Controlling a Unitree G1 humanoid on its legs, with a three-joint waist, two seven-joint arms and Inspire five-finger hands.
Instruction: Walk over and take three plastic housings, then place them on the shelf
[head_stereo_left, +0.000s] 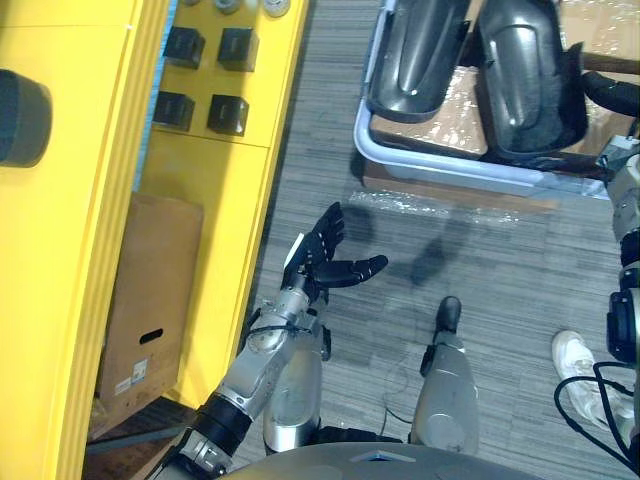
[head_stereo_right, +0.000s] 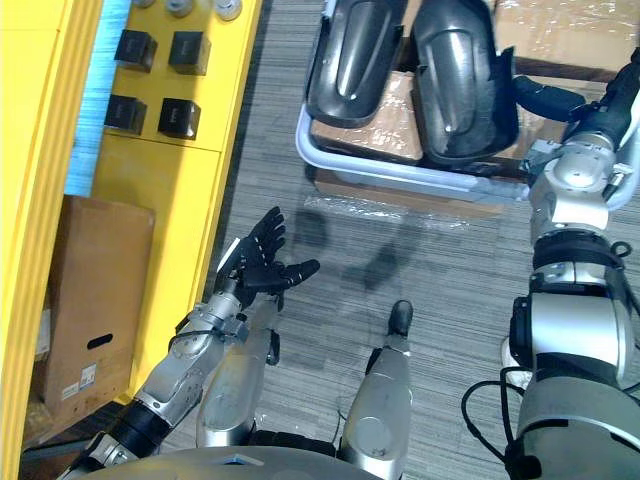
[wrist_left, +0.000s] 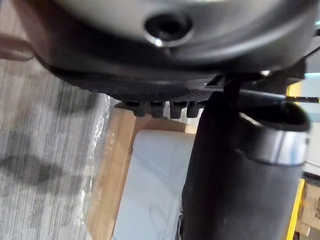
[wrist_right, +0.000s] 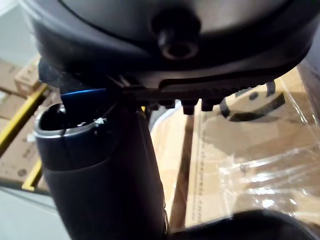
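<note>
From the left eye view, a yellow shelf (head_stereo_left: 225, 190) takes up the 9 o'clock side. It has 4 small black boxes (head_stereo_left: 238, 48) on a lower level and a cardboard box (head_stereo_left: 150, 300) tucked underneath. Up at 12 to 1 o'clock a pale tray (head_stereo_left: 440, 165) sits on a film-wrapped carton (head_stereo_left: 450, 200). In the tray lie 2 dark plastic housings side by side, the left housing (head_stereo_left: 415, 60) and the right housing (head_stereo_left: 530, 80). Each long axis runs roughly 12 to 6 o'clock, and the left one's far end leans toward 1. Grey carpet (head_stereo_left: 480, 270) lies open between shelf and tray. The left hand (head_stereo_left: 328, 258) hangs over it near the centre, released and spread, holding nothing. A person's white shoe (head_stereo_left: 575, 358) stands at 4 o'clock.

From the right eye view, the right arm stands along the 3 o'clock edge. The right hand (head_stereo_right: 545, 97) is at 2 o'clock, against the right housing's outer rim. It is released.

In the left wrist view, the carpet, the carton's film-covered edge and the tray's pale wall show past the left hand.

In the right wrist view, film-wrapped cartons lie past the right hand, with yellow rack beams (wrist_right: 20, 120) further off. A dark curved edge runs along the bottom, but I cannot tell what it is.
</note>
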